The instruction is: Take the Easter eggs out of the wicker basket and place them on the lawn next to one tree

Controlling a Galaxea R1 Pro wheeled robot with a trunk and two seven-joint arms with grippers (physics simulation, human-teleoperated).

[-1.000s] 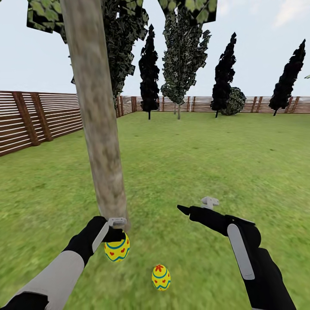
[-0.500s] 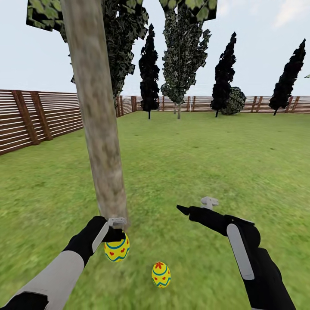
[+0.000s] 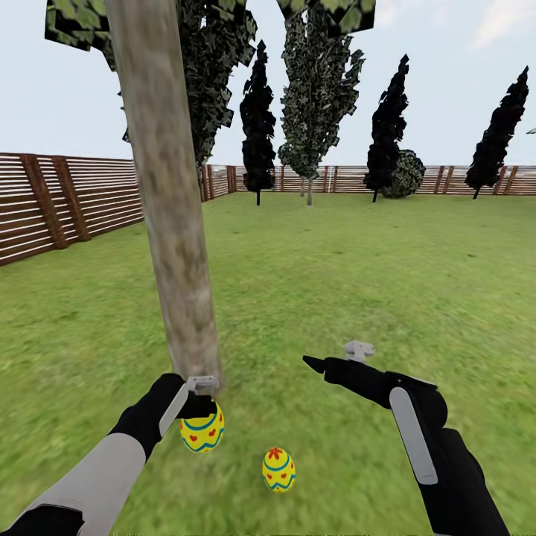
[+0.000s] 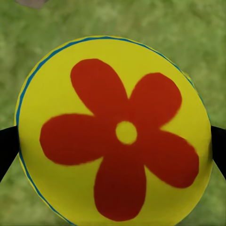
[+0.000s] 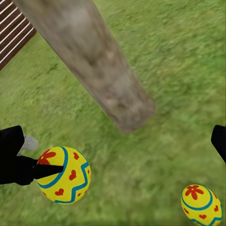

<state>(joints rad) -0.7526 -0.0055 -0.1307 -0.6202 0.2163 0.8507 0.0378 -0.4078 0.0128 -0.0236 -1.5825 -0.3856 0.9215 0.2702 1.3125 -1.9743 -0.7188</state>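
Note:
My left gripper (image 3: 201, 418) is shut on a yellow Easter egg (image 3: 202, 433) right at the foot of the leaning grey-brown tree (image 3: 173, 246). The left wrist view looks down on that egg's red flower (image 4: 117, 141), with a black fingertip at each side. A second Easter egg (image 3: 278, 470) lies on the lawn (image 3: 335, 283) a short way to the right of it and nearer me. In the right wrist view both eggs (image 5: 63, 174) (image 5: 201, 205) sit below the trunk (image 5: 94, 66). My right gripper (image 3: 331, 357) hovers open and empty over the grass to the right of the trunk. The wicker basket is out of view.
A brown slat fence (image 3: 67, 201) runs along the left and far edges of the grass. Dark cypress-like trees (image 3: 258, 119) and a grey-green tree (image 3: 316, 89) stand by the far fence. Open grass stretches ahead and to the right.
The egg on the grass has shifted slightly away from me. My right gripper has edged a little to the left. The left gripper and its egg have stayed put.

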